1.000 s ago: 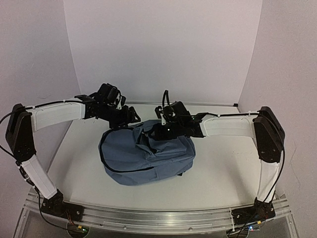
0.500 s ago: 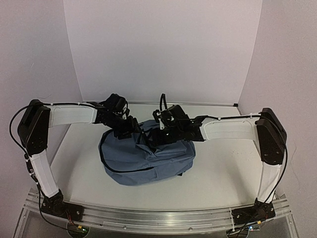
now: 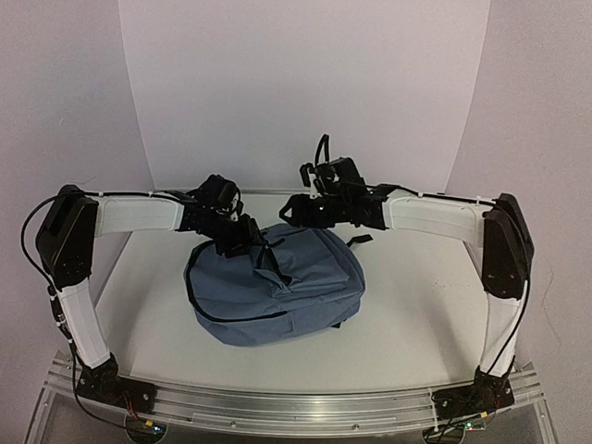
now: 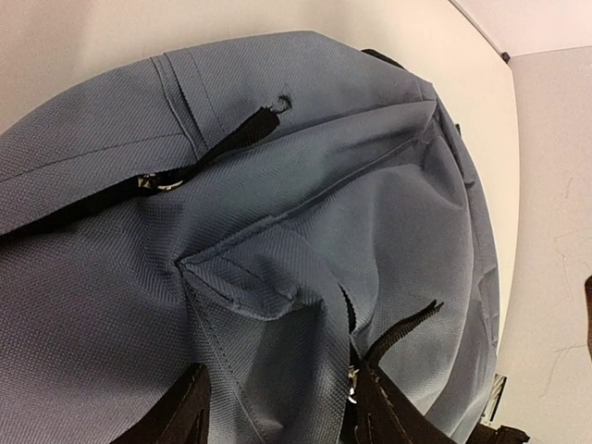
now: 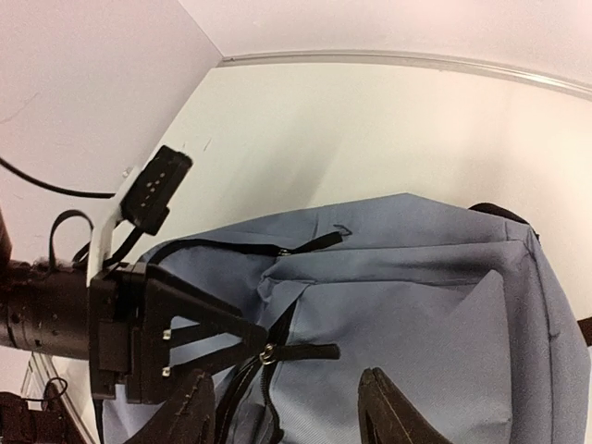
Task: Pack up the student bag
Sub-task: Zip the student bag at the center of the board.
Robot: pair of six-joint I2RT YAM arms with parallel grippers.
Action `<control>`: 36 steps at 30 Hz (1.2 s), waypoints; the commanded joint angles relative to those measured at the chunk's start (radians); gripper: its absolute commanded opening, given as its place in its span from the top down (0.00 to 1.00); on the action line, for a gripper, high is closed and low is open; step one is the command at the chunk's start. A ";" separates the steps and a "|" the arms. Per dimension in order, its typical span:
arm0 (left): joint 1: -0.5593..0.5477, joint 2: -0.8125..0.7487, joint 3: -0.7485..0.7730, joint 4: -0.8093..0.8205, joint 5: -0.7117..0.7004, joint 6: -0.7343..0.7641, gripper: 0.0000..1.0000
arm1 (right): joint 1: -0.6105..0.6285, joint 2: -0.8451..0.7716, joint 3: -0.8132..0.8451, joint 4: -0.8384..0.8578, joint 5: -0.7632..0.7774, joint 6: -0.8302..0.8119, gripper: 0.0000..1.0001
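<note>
Right gripper (image 3: 294, 211): risen off student bag (image 3: 277, 287), which lies mid-table (image 3: 416, 305); left gripper (image 3: 248, 237) down on its top.
Left wrist: jaws apart, straddling bag fabric beside zip pull (image 4: 351, 375).
Right wrist: jaws apart, empty, above bag.
Packing: no loose items visible; zip closure unclear.
</note>
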 commanded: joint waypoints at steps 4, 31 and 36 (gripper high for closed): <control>0.000 0.017 0.049 0.023 -0.002 -0.015 0.54 | -0.001 0.127 0.087 -0.008 -0.131 0.000 0.51; 0.000 0.023 0.060 0.021 0.024 -0.009 0.66 | -0.003 0.267 0.150 -0.011 -0.103 0.034 0.51; 0.000 0.025 0.065 0.020 0.024 -0.008 0.67 | -0.001 0.302 0.173 -0.010 -0.153 0.035 0.55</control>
